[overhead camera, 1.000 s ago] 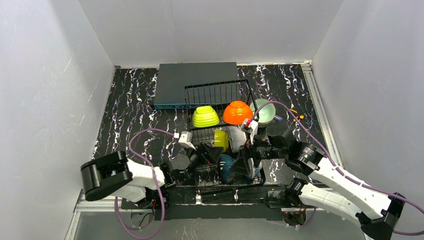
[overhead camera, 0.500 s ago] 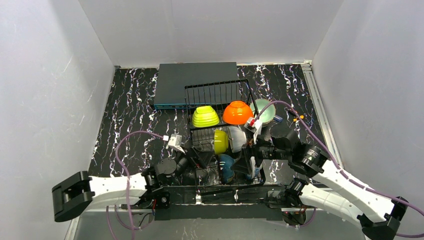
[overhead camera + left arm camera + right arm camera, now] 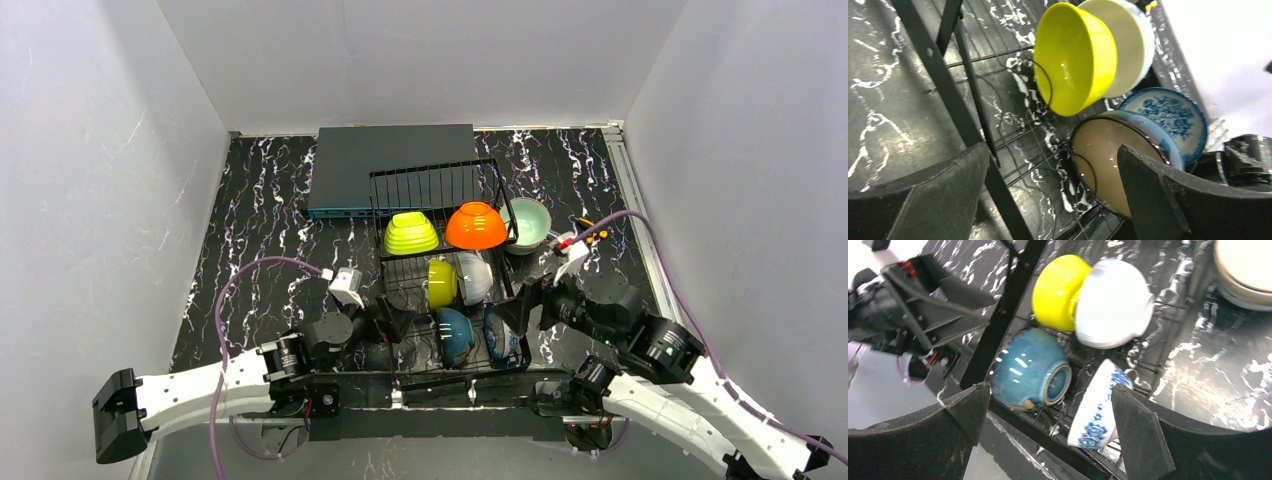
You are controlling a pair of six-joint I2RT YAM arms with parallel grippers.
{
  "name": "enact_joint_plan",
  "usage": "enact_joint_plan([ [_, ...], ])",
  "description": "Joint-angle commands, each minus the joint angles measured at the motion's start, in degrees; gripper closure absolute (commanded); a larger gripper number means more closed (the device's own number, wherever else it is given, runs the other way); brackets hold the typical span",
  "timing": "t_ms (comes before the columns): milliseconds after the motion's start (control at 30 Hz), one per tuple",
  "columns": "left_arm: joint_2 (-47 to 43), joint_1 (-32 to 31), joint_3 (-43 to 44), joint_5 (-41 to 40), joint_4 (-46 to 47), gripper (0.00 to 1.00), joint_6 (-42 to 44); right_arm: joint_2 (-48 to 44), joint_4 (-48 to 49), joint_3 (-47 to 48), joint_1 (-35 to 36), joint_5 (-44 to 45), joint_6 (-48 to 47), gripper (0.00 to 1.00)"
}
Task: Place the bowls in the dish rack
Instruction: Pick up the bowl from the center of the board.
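Bowls (image 3: 442, 282) stand on edge in the dish rack (image 3: 430, 185) between left tool (image 3: 398, 322) and right tool (image 3: 522, 312), both wide, empty. Right wrist shows the teal bowl (image 3: 1030, 370) from outside, left wrist its beige inside.

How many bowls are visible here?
7. Raised tier of the black wire dish rack: lime green bowl, orange bowl. Lower level: yellow bowl, white bowl, teal bowl, blue-white patterned bowl. Beside the rack, on the black marbled table: mint bowl. Others may be hidden.

The black, white-veined marble-look table (image 3: 260, 230) carries a flat dark grey rectangular box (image 3: 380, 165), a black wire dish rack (image 3: 430, 185) and, just beside the rack, a mint-green round bowl (image 3: 527, 222).
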Motion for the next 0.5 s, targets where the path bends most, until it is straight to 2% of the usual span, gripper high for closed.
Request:
enact_joint_plan([
  [0, 2.68, 0.16, 8.16, -3.04, -21.84, 0.02, -1.14, -3.67, -5.21, 1.24, -0.10, 13.07, 4.72, 0.01],
  [233, 9.71, 0.17, 21.66, -0.31, -41.51, 0.02, -0.44, -7.29, -9.51, 2.37, -0.11, 17.63, 8.72, 0.01],
  [367, 13.37, 0.17, 24.60, 2.70, -42.77, 0.02, -1.15, -5.71, -12.80, 4.38, -0.10, 20.80, 10.63, 0.01],
  [467, 15.08, 0.17, 24.90, 5.44, -39.61, 0.02, 1.73, -3.96, -12.41, 5.30, -0.16, 23.69, 9.87, 0.01],
])
